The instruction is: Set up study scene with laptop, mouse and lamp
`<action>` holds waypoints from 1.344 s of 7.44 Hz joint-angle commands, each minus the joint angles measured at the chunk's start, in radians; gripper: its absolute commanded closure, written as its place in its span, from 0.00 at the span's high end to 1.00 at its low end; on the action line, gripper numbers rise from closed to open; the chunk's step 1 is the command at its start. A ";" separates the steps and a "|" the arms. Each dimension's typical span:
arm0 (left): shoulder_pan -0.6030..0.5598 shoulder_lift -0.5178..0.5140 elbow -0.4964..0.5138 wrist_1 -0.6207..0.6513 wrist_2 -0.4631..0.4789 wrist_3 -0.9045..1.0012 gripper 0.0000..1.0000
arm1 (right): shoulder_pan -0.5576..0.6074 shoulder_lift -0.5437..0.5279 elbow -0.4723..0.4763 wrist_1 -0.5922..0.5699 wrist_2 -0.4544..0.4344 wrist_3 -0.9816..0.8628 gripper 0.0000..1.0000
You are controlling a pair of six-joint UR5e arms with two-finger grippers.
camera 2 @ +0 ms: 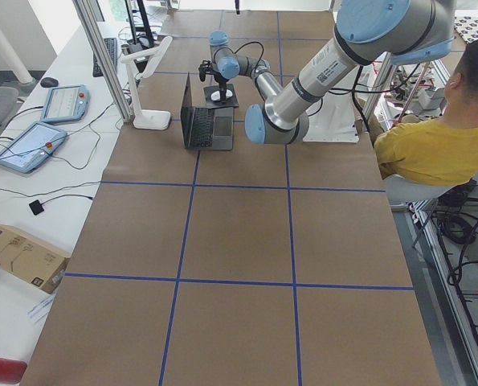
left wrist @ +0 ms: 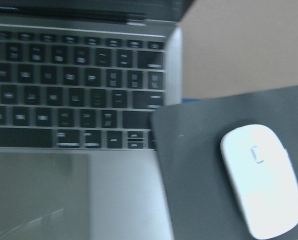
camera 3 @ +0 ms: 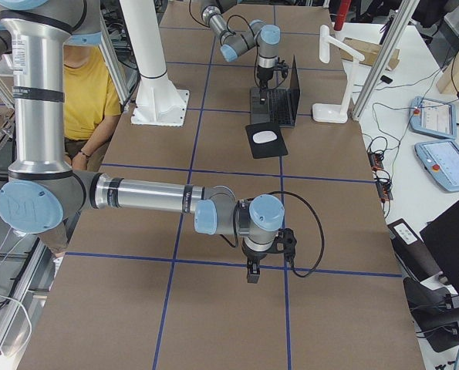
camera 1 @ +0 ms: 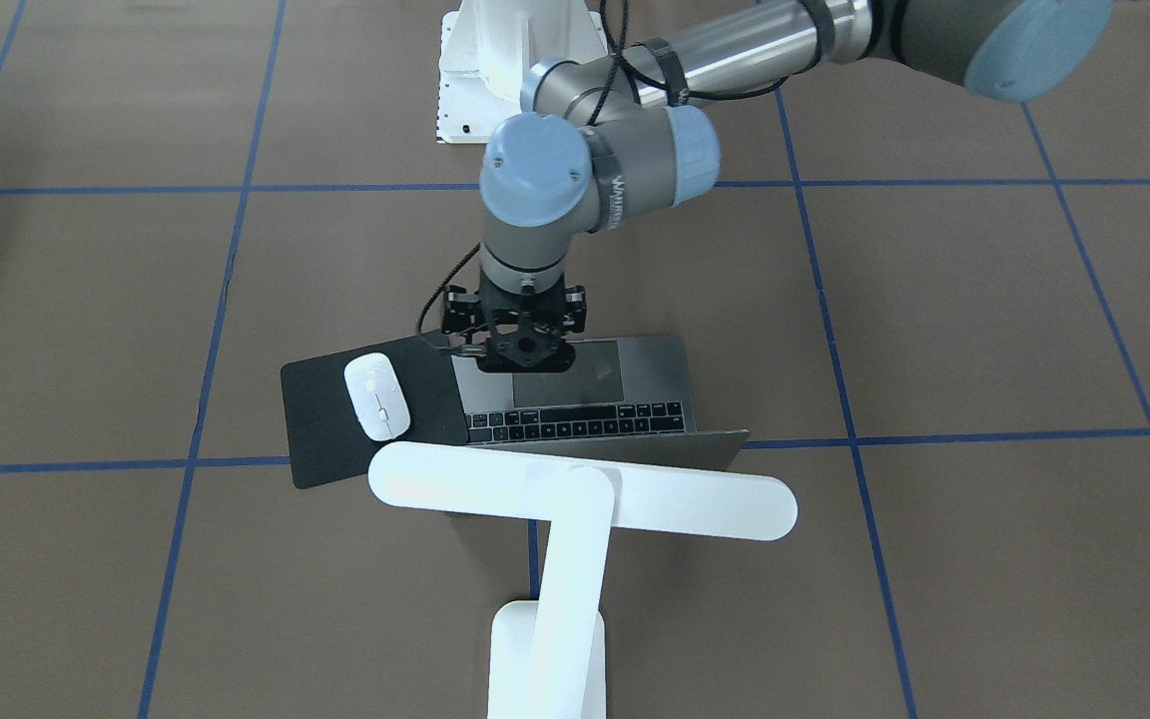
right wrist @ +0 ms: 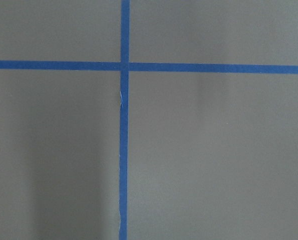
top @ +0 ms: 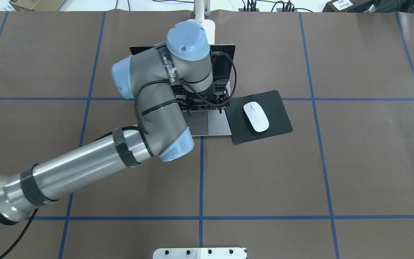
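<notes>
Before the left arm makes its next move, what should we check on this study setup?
1. Laptop lid open: ok.
2. Mouse resting on black mat: ok.
3. Mat clear of laptop: not ok, its corner overlaps the palm rest.
4. Lamp upright behind the screen: ok.
5. Left gripper, fingers open: ok.
6. Right gripper away from the setup: ok.

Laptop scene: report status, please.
Left gripper over laptop, jaws open. Right gripper far off, unclear. Laptop open, mouse on mat, lamp behind. Mat overlaps laptop corner.
</notes>
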 commanded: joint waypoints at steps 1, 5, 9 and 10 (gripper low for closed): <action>-0.117 0.236 -0.256 0.097 -0.071 0.233 0.99 | 0.000 0.000 0.005 0.013 -0.004 0.007 1.00; -0.427 0.603 -0.379 0.100 -0.214 0.781 0.99 | 0.003 -0.009 0.015 0.013 -0.004 0.005 1.00; -0.769 0.844 -0.262 0.100 -0.219 1.340 1.00 | 0.003 -0.009 0.030 0.013 -0.002 -0.002 1.00; -0.855 0.875 -0.205 0.099 -0.220 1.429 1.00 | 0.002 -0.007 0.036 0.013 -0.002 -0.004 1.00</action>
